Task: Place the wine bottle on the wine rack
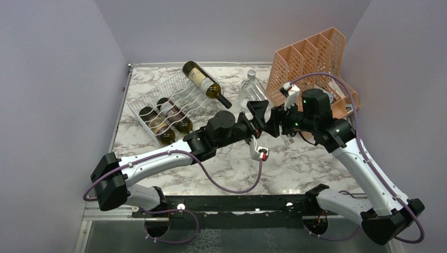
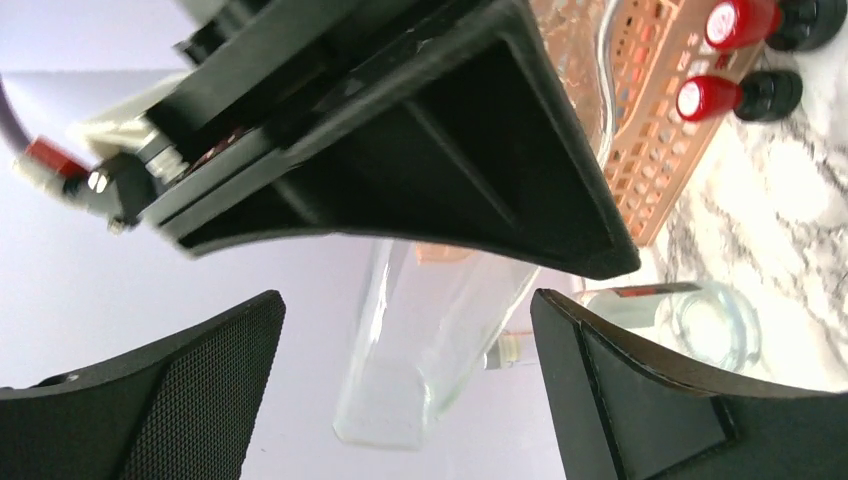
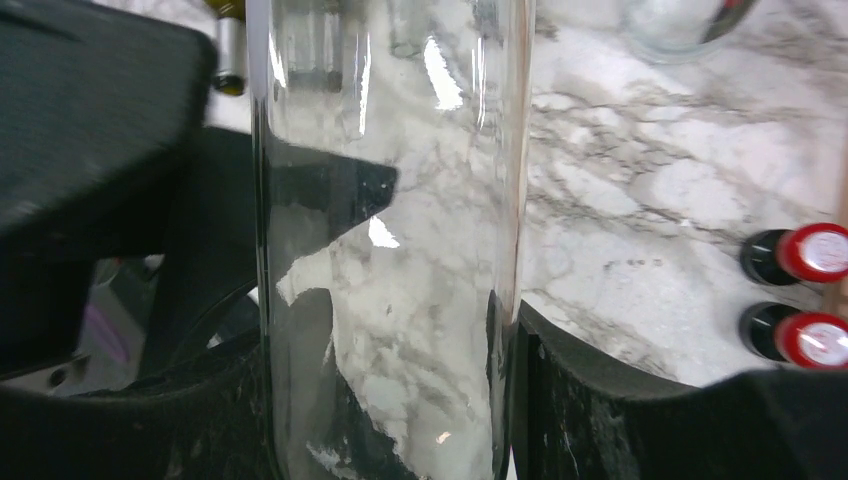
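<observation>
As seen from the overhead camera, I find the marble bench (image 1: 295, 163) carrying the white wire wine rack (image 1: 148, 100) at its back left and a peach perforated file holder (image 1: 311, 58) at its back right. The left arm (image 1: 158, 158) and the right arm (image 1: 363, 163) both reach in to the middle of the bench, and their claws meet between the rack and the file holder.

I note several dark bottles (image 1: 167, 124) lying in the rack's cradles. A green bottle (image 1: 203, 79) lies askew on top of the rack at its right end.

The clear glass bottle (image 1: 252, 90) stands roughly upright, capped end up, apart from the rack and just beside the file holder. The right claw (image 3: 390, 330) is closed partway onto this bottle, one finger pressed to each side of the glass, well above the bench. The left claw (image 2: 408, 310) is spread wide and has hold of nothing; the bottle shows in its gap, clear of both fingers. I cannot tell whether the bottle's base rests on the bench.

Two small dark items with red caps (image 3: 815, 252) lie on the marble near the file holder.
</observation>
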`<state>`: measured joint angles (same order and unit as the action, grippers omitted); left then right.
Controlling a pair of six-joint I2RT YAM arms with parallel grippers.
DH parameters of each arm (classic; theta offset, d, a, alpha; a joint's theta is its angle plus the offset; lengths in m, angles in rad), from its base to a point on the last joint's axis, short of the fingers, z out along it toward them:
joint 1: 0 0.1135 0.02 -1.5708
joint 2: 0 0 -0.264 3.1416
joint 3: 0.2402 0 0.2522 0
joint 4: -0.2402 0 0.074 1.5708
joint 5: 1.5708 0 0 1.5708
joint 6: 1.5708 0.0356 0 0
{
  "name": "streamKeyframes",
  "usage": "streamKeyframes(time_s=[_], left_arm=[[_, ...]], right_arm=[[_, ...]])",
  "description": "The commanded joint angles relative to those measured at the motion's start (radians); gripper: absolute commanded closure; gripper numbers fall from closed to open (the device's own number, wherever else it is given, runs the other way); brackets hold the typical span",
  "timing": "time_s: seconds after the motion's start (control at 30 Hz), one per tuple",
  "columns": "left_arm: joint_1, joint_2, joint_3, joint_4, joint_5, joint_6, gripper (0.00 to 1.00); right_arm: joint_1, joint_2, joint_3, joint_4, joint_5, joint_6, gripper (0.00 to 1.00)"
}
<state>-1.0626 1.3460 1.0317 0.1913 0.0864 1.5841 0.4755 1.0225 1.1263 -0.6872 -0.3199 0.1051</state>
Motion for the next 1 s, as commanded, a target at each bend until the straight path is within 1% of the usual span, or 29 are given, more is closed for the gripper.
streamKeyframes(time_s=[0.0, 0.07, 0.2, 0.27, 0.3, 0.4, 0.43, 0.5, 0.6, 0.67, 0.73, 0.8, 0.87, 0.9, 0.97], left_arm=[[-0.008, -0.077, -0.035, 0.105, 0.021, -0.306, 0.01], [-0.008, -0.116, -0.078, 0.138, 0.017, -0.442, 0.01], [-0.008, -0.205, -0.219, 0.308, -0.027, -0.667, 0.01], [-0.007, -0.235, -0.259, 0.383, -0.111, -0.832, 0.01], [-0.006, -0.247, -0.262, 0.393, -0.178, -0.936, 0.01], [-0.007, -0.284, -0.246, 0.352, -0.417, -1.271, 0.01], [-0.006, -0.305, -0.248, 0.316, -0.457, -1.349, 0.01], [-0.006, -0.352, -0.284, 0.280, -0.442, -1.434, 0.01], [-0.005, -0.414, -0.353, 0.287, -0.397, -1.515, 0.01], [-0.004, -0.451, -0.374, 0.266, -0.428, -1.549, 0.01], [-0.005, -0.487, -0.371, 0.212, -0.490, -1.572, 0.01], [-0.004, -0.523, -0.343, 0.130, -0.562, -1.584, 0.01], [-0.005, -0.560, -0.277, 0.009, -0.643, -1.626, 0.01], [-0.005, -0.580, -0.234, -0.060, -0.668, -1.652, 0.01], [-0.005, -0.627, -0.166, -0.139, -0.676, -1.676, 0.01]], right_arm=[[-0.006, -0.044, 0.001, 0.132, 0.170, 0.051, 0.98], [-0.006, -0.043, -0.002, 0.144, 0.196, 0.058, 0.98], [-0.007, -0.025, -0.003, 0.163, 0.212, 0.066, 0.98], [-0.006, -0.015, -0.005, 0.175, 0.207, 0.067, 0.98], [-0.006, -0.009, -0.008, 0.183, 0.203, 0.069, 0.98], [-0.006, 0.003, -0.019, 0.210, 0.179, 0.075, 0.98], [-0.006, 0.006, -0.024, 0.218, 0.168, 0.078, 0.98], [-0.006, 0.011, -0.036, 0.239, 0.146, 0.082, 0.98], [-0.005, 0.022, -0.052, 0.265, 0.111, 0.086, 0.98], [-0.005, 0.034, -0.057, 0.280, 0.086, 0.089, 0.98], [-0.001, 0.046, -0.059, 0.301, 0.059, 0.097, 0.98], [0.009, 0.061, -0.054, 0.329, 0.036, 0.104, 0.98], [0.028, 0.081, -0.041, 0.344, 0.023, 0.110, 0.98], [0.039, 0.096, -0.029, 0.348, 0.022, 0.113, 0.98], [0.068, 0.123, -0.006, 0.359, 0.032, 0.114, 0.98]])
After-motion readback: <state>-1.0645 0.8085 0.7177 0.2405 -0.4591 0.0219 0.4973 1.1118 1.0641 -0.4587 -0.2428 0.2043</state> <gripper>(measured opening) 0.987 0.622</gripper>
